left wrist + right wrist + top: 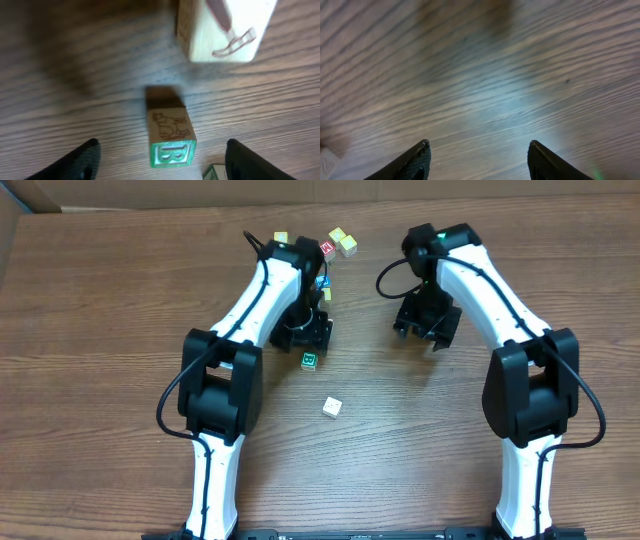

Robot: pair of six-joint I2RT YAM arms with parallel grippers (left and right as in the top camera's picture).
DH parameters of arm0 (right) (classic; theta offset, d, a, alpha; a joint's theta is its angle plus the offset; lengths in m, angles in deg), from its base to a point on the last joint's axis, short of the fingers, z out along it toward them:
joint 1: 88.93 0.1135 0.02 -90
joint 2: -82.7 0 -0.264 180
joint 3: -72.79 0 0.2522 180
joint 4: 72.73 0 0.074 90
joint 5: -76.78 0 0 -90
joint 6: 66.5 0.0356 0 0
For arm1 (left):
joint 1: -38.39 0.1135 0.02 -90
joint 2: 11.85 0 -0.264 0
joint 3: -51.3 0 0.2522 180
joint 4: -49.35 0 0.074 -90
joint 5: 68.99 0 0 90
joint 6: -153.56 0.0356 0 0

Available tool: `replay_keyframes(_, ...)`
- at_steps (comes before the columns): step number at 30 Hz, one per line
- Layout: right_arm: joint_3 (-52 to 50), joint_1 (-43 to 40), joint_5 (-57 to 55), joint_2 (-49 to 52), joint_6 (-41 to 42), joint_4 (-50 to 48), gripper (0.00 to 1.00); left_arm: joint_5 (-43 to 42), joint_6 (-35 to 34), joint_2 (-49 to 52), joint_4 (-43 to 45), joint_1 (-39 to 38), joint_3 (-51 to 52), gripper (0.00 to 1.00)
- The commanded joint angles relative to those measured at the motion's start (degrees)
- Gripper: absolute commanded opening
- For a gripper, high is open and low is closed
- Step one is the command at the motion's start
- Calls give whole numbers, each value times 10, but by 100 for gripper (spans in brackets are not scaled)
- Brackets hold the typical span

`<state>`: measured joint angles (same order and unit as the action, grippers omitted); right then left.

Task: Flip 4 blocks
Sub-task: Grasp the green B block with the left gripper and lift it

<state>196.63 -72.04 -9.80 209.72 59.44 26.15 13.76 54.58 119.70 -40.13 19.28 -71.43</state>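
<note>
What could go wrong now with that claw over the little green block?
The left claw hovers above the green block without touching it; closing unevenly could shove it across the smooth table rather than grip it. A second block lies close beyond, so a tumbling flip might knock it.

clear: table (pixel 480 75) under right pincer (pixel 477 160) | obstacle: green block (pixel 171 142) below left pincer (pixel 162 150) (not yet between its fingers)
</note>
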Motion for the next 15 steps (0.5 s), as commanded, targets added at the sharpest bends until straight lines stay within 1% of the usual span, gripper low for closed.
replay_keyframes(1,-2,-9,-24,-20,-4,-4,63,2,0,6,3,-12,19,61)
replay_keyframes(4,-2,-15,-28,-20,-4,-4,63,13,-4,6,-4,-17,22,48)
replay_keyframes(5,-2,-15,-28,-20,-4,-4,63,20,-10,6,-5,-17,22,46)
replay_keyframes(7,-2,-15,-28,-20,-4,-4,63,35,-20,6,-5,-17,23,46)
replay_keyframes(11,-2,-15,-28,-20,-4,-4,63,31,-22,6,5,-19,27,47)
replay_keyframes(12,-2,-15,-30,-20,-4,-4,64,32,-26,6,6,-21,30,47)
replay_keyframes(13,-2,-15,-34,-20,-4,-4,69,32,-28,6,8,-23,35,47)
replay_keyframes(15,-2,-15,-40,-20,-4,-4,70,32,-29,6,17,-27,47,47)
